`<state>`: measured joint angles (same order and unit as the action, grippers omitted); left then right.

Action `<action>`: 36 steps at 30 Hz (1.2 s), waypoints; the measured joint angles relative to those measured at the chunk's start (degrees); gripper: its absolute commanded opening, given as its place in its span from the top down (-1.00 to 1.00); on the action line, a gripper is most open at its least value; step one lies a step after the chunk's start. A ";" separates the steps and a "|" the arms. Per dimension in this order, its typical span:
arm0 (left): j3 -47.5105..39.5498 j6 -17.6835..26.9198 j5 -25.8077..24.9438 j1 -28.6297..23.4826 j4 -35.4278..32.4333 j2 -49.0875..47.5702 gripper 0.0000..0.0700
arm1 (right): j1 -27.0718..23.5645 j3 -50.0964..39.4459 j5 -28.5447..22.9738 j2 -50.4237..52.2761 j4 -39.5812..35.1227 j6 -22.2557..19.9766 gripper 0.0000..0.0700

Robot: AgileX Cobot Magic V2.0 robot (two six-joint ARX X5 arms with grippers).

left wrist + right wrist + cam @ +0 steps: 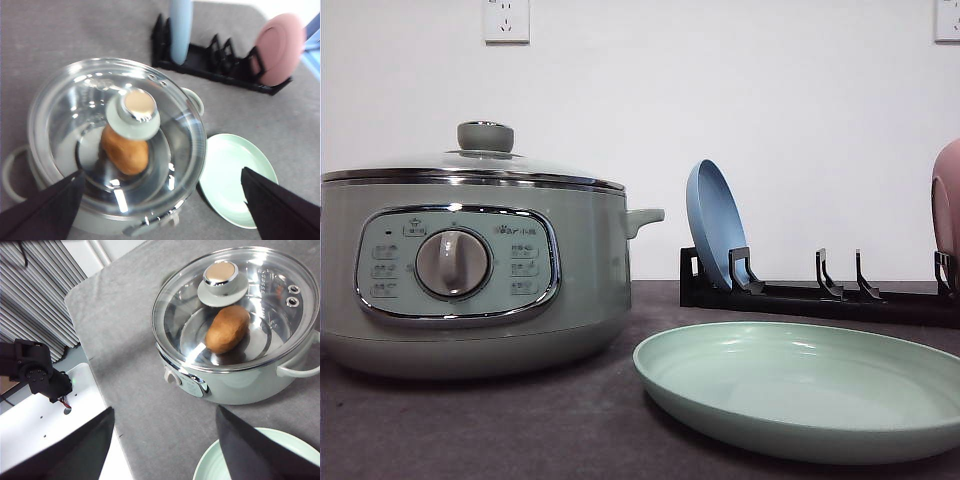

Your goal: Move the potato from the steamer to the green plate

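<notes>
The pale green steamer [470,270] stands at the left of the table with its glass lid [117,130] on. Through the lid I see the orange-brown potato [125,150] [227,329] lying on the steamer's metal floor, under the green knob [221,275]. The mint green plate [800,390] [235,177] [306,450] lies flat and bare just right of the steamer. My left gripper [161,171] hovers open high above the lid's near side. Over the grey table in front of the steamer, my right gripper [165,409] is also open and holds nothing.
A black dish rack [820,295] stands behind the green plate, with a blue plate [715,225] upright at its left end and a pink plate [947,210] at its right end. The table's edge, a white base [45,435] and a black arm part [35,372] lie beyond the steamer's front.
</notes>
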<state>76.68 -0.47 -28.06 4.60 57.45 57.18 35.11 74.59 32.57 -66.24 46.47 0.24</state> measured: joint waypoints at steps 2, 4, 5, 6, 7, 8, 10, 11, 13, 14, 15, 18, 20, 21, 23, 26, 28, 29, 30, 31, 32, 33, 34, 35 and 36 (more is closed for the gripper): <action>4.44 0.31 2.06 1.62 2.12 3.42 -0.82 | 0.00 0.00 -0.03 0.00 0.45 -0.10 -0.15; 9.06 1.12 4.73 3.72 4.08 7.29 -0.82 | -0.02 0.00 -0.03 0.00 0.69 -0.26 -0.15; 10.95 1.36 6.00 4.73 4.72 9.05 -0.82 | -0.02 0.00 -0.03 0.00 0.76 -0.32 -0.15; 12.85 1.58 7.59 5.93 5.42 11.09 -0.82 | -0.02 0.00 -0.03 0.00 0.84 -0.41 -0.15; 14.53 1.82 9.04 7.02 6.13 13.00 -0.82 | -0.02 0.00 -0.03 0.00 0.89 -0.47 -0.15; 15.97 2.09 10.33 8.02 6.87 14.77 -0.81 | -0.02 0.00 -0.03 0.00 0.91 -0.50 -0.15; 18.60 2.67 13.05 10.02 8.36 18.54 -0.82 | -0.04 0.00 -0.04 0.00 1.09 -0.73 -0.15; 19.88 2.85 14.26 10.94 9.06 20.42 -0.82 | -0.04 0.00 -0.06 0.00 1.29 -0.97 -0.15; 21.94 3.08 16.40 12.61 9.63 24.01 -0.81 | -0.04 0.00 -0.56 0.00 1.78 -1.43 -0.15; 22.73 3.20 17.22 13.28 9.83 25.56 -0.82 | -0.04 0.00 -0.95 0.00 1.99 -1.55 -0.15; 23.51 3.34 18.24 13.96 10.09 27.21 -0.82 | -0.04 0.00 -1.15 0.00 2.17 -1.59 -0.15; 25.77 3.63 20.47 15.49 10.96 31.76 -0.82 | -0.08 0.00 -1.28 0.00 2.52 -1.76 -0.15; 27.31 3.79 21.42 16.21 11.97 34.84 -0.81 | -0.09 0.00 -1.26 0.00 2.80 -1.83 -0.15; 27.79 3.87 21.79 16.49 12.18 36.10 -0.81 | -0.09 0.00 -1.26 0.00 2.98 -1.90 -0.15; 28.38 4.00 21.99 16.95 12.32 38.45 -0.81 | -0.09 0.00 -1.28 0.00 3.40 -1.96 -0.15; 28.72 4.00 22.12 17.54 12.66 40.96 -0.81 | -0.09 0.00 -1.28 0.00 3.59 -1.96 -0.15; 28.78 4.01 22.25 17.97 12.82 42.00 -0.81 | -0.09 0.00 -1.27 0.00 3.60 -1.96 -0.15; 28.81 4.02 22.42 18.22 12.98 42.40 -0.81 | -0.09 0.00 -1.26 0.00 3.62 -1.96 -0.15; 28.81 4.02 23.23 18.45 13.17 42.75 -0.81 | -0.09 0.00 -1.27 0.00 3.62 -1.96 -0.15; 28.81 4.02 24.03 18.66 13.33 43.03 -0.81 | -0.09 0.00 -1.28 0.00 3.62 -1.96 -0.15; 28.81 4.02 24.81 18.83 13.48 43.23 -0.81 | -0.09 0.00 -1.28 0.00 3.62 -1.96 -0.15; 28.81 4.02 25.14 18.85 13.61 43.37 -0.80 | -0.09 0.00 -1.28 0.00 3.62 -1.96 -0.15; 28.81 4.02 25.31 18.87 13.74 43.53 -0.80 | -0.09 0.00 -1.28 0.00 3.62 -1.96 -0.15; 28.81 4.02 25.35 18.90 13.85 43.70 -0.80 | -0.09 0.00 -1.28 0.00 3.62 -1.96 -0.15; 28.85 4.02 25.36 18.90 13.91 43.95 -0.80 | -0.09 0.00 -1.28 0.00 3.63 -1.96 -0.15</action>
<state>105.53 3.55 -2.70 23.51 71.36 101.13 35.03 74.59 31.29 -66.24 50.10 -1.72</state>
